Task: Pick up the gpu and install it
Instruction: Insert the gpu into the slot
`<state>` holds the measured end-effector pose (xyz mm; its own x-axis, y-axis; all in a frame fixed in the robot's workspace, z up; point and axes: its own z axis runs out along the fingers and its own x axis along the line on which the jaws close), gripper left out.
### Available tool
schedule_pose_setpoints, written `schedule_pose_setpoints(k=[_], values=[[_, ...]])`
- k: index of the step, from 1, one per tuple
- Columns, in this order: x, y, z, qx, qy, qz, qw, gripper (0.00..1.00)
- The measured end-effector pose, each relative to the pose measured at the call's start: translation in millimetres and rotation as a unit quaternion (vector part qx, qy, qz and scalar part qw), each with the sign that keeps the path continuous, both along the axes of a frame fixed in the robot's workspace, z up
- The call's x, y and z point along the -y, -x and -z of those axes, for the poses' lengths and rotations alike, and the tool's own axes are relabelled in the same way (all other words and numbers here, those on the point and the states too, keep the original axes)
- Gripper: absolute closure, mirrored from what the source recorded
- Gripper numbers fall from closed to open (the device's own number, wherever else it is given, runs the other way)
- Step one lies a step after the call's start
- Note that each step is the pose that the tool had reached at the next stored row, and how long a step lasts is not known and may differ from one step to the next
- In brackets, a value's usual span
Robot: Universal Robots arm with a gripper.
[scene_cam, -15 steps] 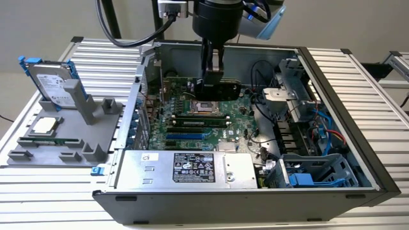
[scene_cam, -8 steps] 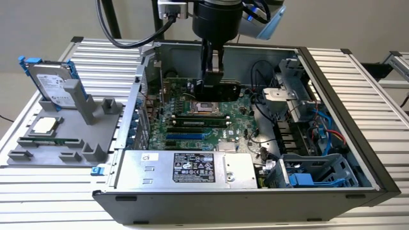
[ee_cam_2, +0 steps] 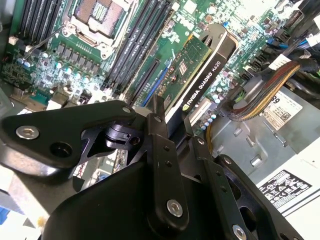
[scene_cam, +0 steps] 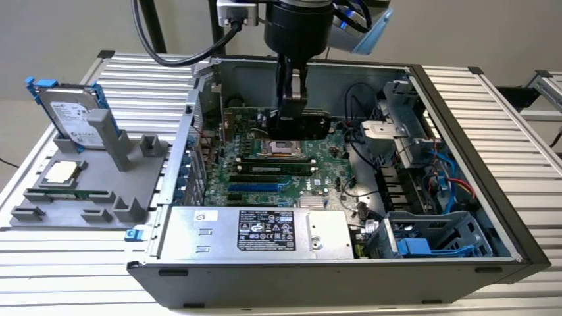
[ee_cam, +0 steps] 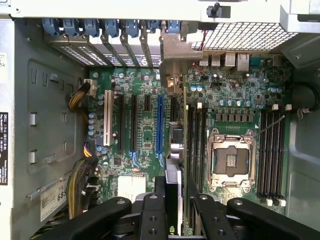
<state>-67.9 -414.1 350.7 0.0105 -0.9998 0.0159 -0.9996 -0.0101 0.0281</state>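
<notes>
The gpu (ee_cam_2: 192,67) is a green card with a black cooler block, and it hangs above the motherboard (scene_cam: 263,172) inside the open computer case (scene_cam: 457,197). My gripper (ee_cam_2: 172,114) is shut on its upper edge, with one black finger on each face. In the first wrist view the gpu (ee_cam: 173,165) shows edge-on between the fingers (ee_cam: 160,186), and its silver bracket (ee_cam: 176,52) points toward the rear slot openings. It hovers between the blue expansion slot (ee_cam: 160,125) and the memory slots (ee_cam: 196,145). In the exterior view the gripper (scene_cam: 294,99) holds the card (scene_cam: 303,125) over the CPU socket (scene_cam: 283,147).
A silver hard drive with blue rails (scene_cam: 75,115) stands on a grey fixture (scene_cam: 88,214) at the exterior view's left, and a memory stick (scene_cam: 66,195) lies there too. Inside the case are the power supply (scene_cam: 255,230), a drive cage (scene_cam: 430,237) and cable bundles (ee_cam: 82,180).
</notes>
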Motion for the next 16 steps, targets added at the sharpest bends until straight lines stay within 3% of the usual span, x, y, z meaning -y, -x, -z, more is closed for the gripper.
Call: schedule_pose_setpoints(k=[16], values=[[-0.1,0.0,4.0,0.0000,0.0013,0.000,1.0000,1.00]])
